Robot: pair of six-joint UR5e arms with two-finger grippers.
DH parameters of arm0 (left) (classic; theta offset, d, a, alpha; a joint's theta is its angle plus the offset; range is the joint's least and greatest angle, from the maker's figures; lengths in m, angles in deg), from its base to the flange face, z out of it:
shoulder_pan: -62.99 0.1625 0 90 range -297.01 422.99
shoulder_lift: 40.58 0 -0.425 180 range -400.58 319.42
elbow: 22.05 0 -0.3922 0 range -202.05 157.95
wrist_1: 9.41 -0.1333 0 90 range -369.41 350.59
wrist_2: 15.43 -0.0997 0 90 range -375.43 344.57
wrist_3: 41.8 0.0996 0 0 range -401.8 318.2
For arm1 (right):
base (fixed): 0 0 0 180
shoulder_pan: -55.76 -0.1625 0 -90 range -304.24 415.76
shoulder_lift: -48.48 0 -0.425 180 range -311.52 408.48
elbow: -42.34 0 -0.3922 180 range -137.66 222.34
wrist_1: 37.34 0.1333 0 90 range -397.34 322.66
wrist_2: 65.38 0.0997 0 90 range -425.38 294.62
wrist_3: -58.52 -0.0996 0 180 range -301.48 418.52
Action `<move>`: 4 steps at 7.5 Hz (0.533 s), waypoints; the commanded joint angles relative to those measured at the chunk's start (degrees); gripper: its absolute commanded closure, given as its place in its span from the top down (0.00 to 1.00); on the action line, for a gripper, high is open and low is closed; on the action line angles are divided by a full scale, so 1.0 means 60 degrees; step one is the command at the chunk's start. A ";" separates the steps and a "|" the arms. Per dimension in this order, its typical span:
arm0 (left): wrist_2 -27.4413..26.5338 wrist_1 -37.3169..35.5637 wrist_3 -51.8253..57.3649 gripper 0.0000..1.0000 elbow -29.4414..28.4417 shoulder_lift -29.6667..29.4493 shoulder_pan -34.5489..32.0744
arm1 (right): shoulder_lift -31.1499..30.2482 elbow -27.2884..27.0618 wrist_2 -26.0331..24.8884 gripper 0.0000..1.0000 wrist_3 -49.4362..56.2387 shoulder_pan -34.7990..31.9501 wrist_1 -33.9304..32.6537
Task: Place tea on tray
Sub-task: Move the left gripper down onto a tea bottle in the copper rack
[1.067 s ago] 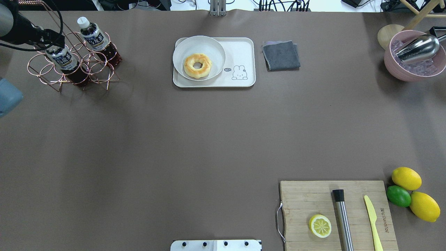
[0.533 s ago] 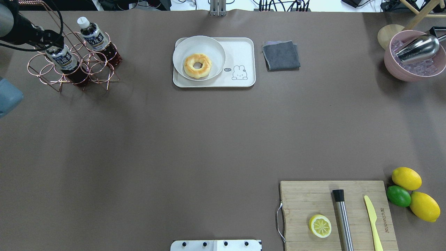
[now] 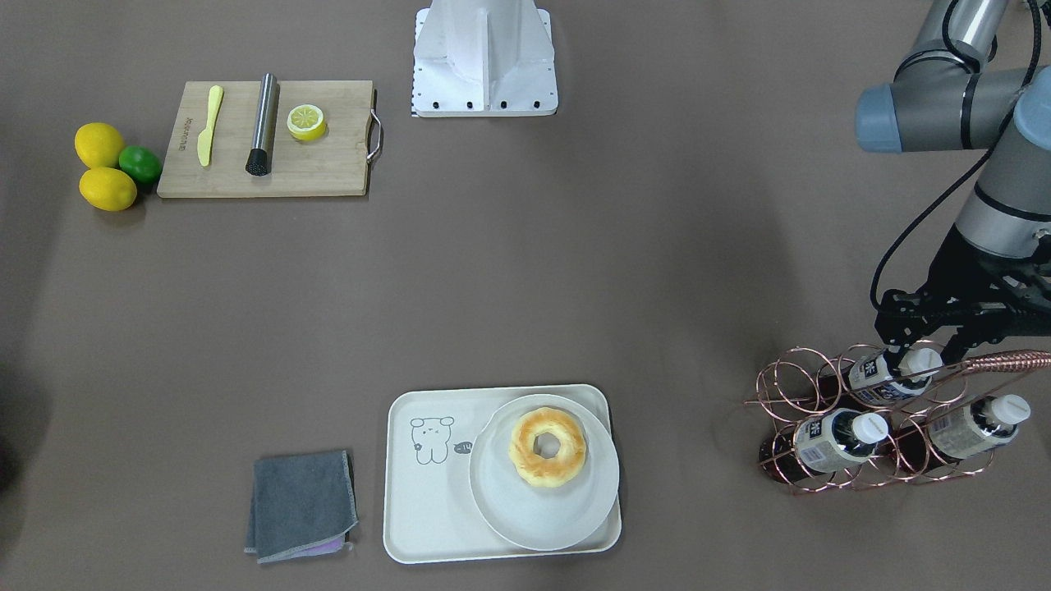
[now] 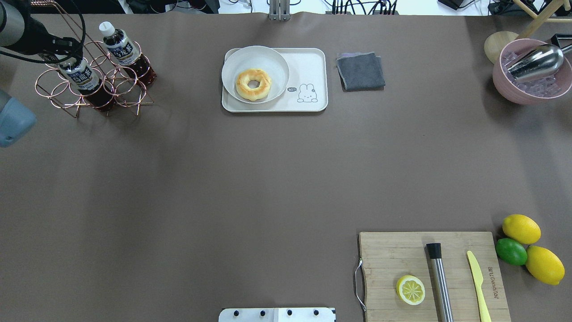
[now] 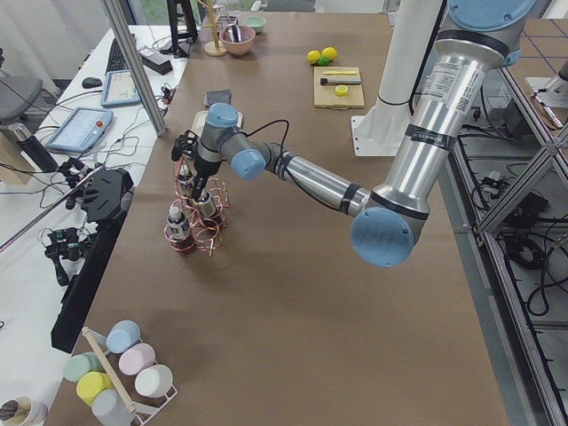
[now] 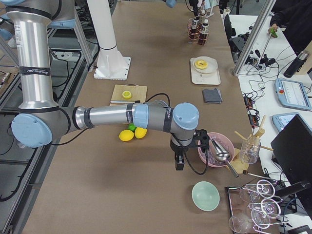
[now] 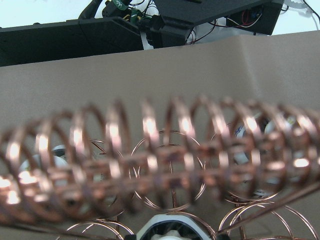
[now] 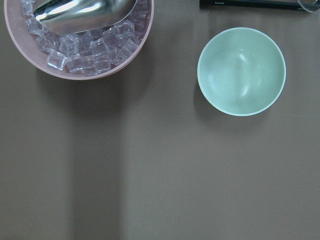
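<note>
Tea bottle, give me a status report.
Left gripper at rack, over a tea bottle, grip unclear. Right gripper far off by ice bowl, state unclear. Bottle in rack. Tray half free beside plate.

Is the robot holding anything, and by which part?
Cannot tell. The left gripper is at the cap end of a tea bottle in the wire rack, but whether it grips is unclear.

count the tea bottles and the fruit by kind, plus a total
tea bottles: 3
lemons: 2
lemon half: 1
lime: 1
total: 7
</note>
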State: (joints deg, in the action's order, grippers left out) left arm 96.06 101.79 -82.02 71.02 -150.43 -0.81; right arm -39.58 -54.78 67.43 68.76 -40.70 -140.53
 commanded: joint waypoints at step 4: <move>0.0936 -0.0120 0.0594 0.00 0.0104 -0.0076 -0.0628 | -0.0001 0.0000 0.0000 1.00 0.0006 -0.0009 0.0001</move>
State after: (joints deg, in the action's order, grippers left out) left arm 97.19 101.60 -79.44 71.31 -150.71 -2.46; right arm -39.58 -54.78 67.43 68.80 -40.74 -140.53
